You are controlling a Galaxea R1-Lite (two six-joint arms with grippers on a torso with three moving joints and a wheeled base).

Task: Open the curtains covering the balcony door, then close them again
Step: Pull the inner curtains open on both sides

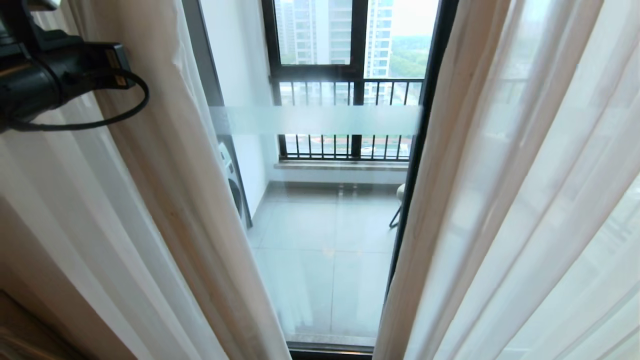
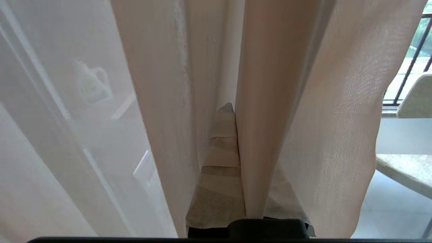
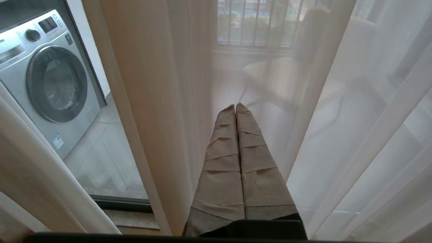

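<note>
Close against the lens, upper left of the head view, sits the black wrist housing of the left arm [image 1: 55, 70] with its looped cable, pressed into the left panel of the curtains [image 1: 200, 215]. Left gripper [image 2: 236, 135] clamped tight on a vertical fold of that beige panel, cloth running straight between the tape-wrapped fingers [image 2: 221, 162]. Right gripper [image 3: 235, 111] closed with fingers touching, holding nothing, pointed toward a sheer and the washing machine [image 3: 50, 81] behind glass. Curtains parted to a middle gap, showing the balcony door [image 1: 325, 120] with its frosted band and black frame. Likely mid-draw on the left panel, opening or closing not clear. To do it well: keep the pinch firm, pull level and sideways along the rail's line, not downward, so the pleats slide rather than strain; move steadily so the fold does not slip out. Long axis of the panels vertical, pleats hanging top to floor, leaning slightly outward from the gap.
</note>
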